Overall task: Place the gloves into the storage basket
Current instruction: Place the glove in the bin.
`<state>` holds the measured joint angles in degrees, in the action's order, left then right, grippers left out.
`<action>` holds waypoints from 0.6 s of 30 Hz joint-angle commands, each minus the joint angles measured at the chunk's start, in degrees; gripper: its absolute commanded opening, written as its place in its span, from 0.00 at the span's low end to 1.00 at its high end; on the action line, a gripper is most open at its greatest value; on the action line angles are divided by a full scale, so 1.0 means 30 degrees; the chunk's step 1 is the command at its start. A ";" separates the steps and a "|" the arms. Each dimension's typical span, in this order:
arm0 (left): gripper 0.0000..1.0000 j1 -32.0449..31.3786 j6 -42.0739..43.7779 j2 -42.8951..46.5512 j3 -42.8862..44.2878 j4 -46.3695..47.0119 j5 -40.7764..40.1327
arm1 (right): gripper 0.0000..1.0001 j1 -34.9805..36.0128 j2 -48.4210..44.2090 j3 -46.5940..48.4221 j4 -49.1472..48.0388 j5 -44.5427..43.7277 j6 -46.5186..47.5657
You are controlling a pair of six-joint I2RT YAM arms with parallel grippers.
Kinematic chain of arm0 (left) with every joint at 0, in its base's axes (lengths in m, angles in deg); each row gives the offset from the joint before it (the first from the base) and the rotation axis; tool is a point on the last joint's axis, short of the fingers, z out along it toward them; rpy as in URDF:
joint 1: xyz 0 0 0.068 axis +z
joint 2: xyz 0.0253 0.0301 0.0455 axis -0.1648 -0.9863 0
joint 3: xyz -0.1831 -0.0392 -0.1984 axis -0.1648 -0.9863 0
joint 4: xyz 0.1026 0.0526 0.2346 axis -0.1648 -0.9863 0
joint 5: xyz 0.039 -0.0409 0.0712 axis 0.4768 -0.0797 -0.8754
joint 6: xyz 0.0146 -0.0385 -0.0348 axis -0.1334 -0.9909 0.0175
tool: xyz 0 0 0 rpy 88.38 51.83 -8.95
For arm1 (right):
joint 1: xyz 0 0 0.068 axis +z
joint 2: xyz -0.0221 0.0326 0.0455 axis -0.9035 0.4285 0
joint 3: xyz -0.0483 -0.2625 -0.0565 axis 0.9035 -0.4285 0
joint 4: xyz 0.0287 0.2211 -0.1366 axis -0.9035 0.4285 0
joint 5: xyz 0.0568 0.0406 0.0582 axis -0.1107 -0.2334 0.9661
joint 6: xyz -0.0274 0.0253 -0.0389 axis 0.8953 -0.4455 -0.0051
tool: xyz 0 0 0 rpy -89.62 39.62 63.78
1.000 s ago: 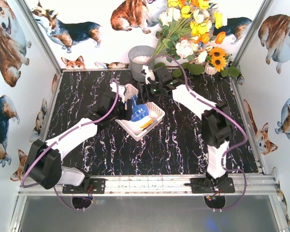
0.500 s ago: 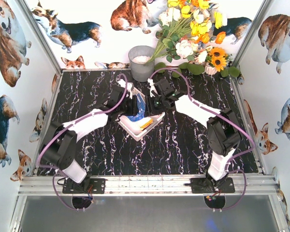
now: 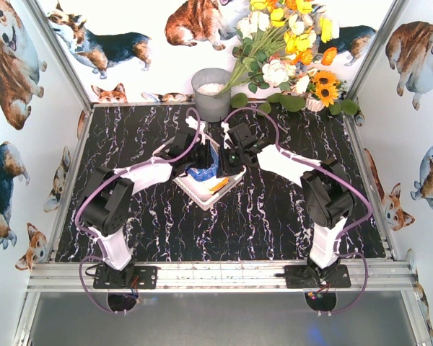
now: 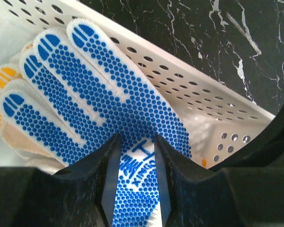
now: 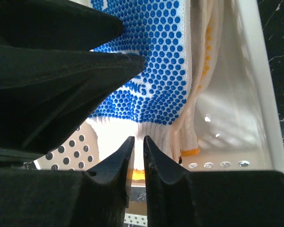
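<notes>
Left gripper is open over the dotted glove's palm. The glove's fingers fan to upper left, inside the basket, over the orange-tipped gloves at the left edge. Right gripper: fingers a sliver apart, tips at the same glove's white cuff, can't tell if it's pinched. Basket wall runs down the right of that view, bare floor at upper right. Glove is white knit with blue dots and blue palm print.
</notes>
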<state>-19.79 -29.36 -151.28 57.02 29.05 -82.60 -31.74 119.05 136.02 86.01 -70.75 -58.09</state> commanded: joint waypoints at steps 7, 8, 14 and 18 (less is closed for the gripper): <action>0.26 0.0179 -0.0628 -0.0426 0.0690 0.2963 0.0609 | 0.13 0.0084 0.0825 -0.0247 -0.1808 0.0406 -0.0806; 0.26 0.0179 -0.0673 -0.0618 0.0808 0.3075 0.0754 | 0.13 0.0098 0.0870 -0.0274 -0.1902 0.0468 -0.0884; 0.24 0.0207 -0.0500 -0.1875 0.1496 0.2170 0.0517 | 0.12 0.0115 0.1001 -0.0415 -0.2040 0.0562 -0.1025; 0.23 0.0285 -0.0449 -0.1941 0.1090 0.1852 -0.0348 | 0.11 0.0117 0.0918 -0.0681 -0.2013 0.0452 -0.1089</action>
<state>-19.79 -30.74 -156.72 60.26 35.21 -81.55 -31.72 121.95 134.87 82.77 -69.44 -61.04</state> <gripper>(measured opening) 0.232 0.118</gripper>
